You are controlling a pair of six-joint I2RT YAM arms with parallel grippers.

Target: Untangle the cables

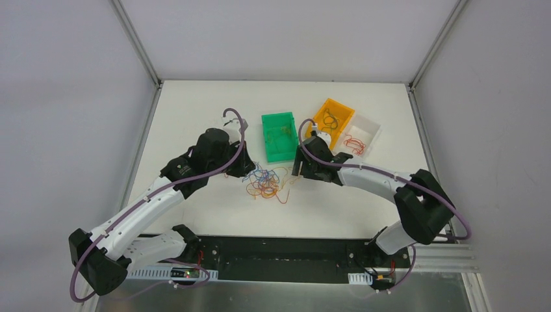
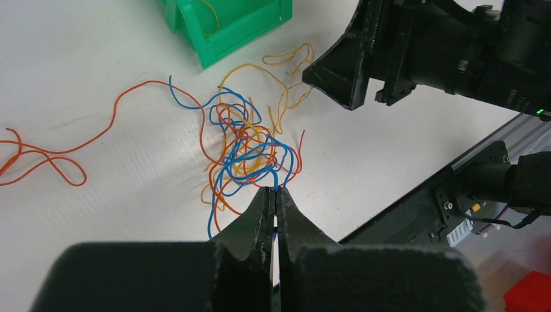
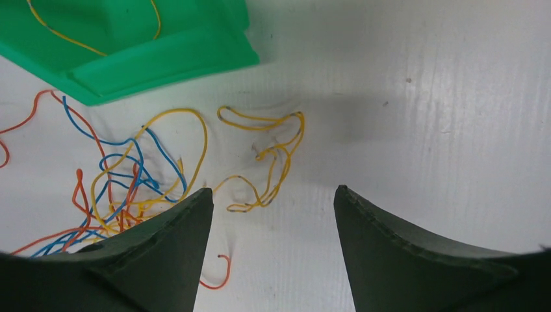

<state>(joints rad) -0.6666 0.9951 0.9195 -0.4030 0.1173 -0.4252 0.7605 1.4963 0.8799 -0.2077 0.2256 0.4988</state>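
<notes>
Pinching the cables, left gripper hides the held strand; right gripper gapes apart.

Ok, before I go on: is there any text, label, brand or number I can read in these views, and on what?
No text can be read in any view.
Faint white print on the right arm's black housing: too small and blurred to read.
Green bin, orange bin, white bin, cables: no labels or markings visible.

Green bin, orange bin, white bin
</notes>
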